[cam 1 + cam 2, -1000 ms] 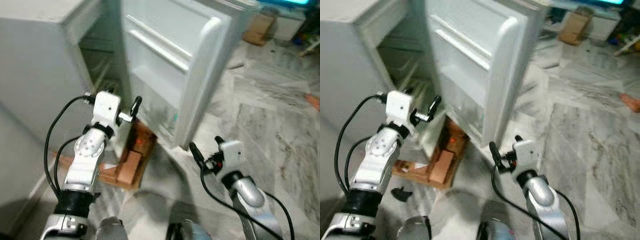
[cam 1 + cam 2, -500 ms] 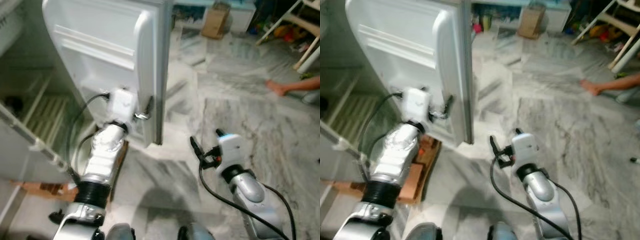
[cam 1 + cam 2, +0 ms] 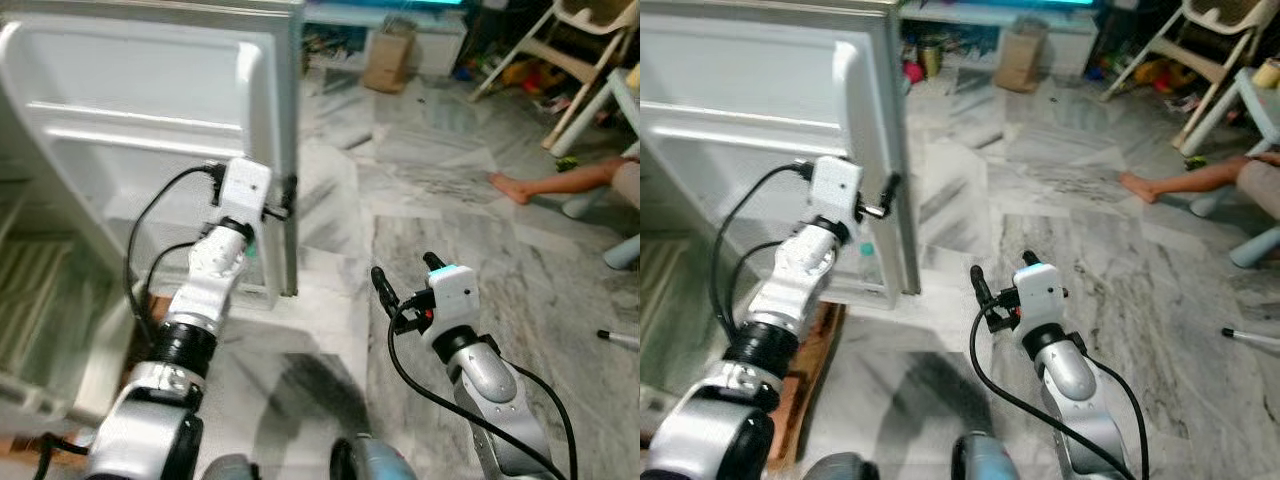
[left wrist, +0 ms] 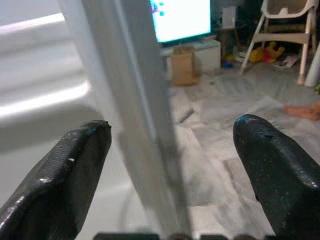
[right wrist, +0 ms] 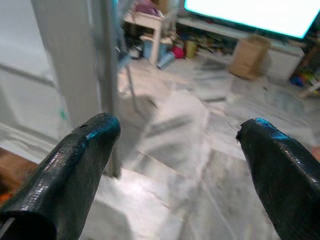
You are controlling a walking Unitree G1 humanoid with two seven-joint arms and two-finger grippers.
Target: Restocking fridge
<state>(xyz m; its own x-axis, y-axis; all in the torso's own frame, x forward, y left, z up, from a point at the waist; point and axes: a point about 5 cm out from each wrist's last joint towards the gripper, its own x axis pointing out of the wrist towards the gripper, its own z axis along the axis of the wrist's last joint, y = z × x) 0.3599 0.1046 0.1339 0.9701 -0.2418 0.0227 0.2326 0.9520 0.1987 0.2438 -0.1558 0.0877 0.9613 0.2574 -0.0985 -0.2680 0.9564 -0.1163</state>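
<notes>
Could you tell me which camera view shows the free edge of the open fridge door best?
The left wrist view: the fridge door edge runs straight between the left gripper's open fingers. The eye views show the whole door from above; the right wrist view shows its edge further off.

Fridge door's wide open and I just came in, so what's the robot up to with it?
The robot is working the fridge door, which stands open. Its left pincer is open and in front of the door's inner side, near its outer edge. The right pincer is open too, holding nothing, raised over the marble floor beside the door. A person's foot rests on the floor further back. No groceries are in either pincer.
</notes>
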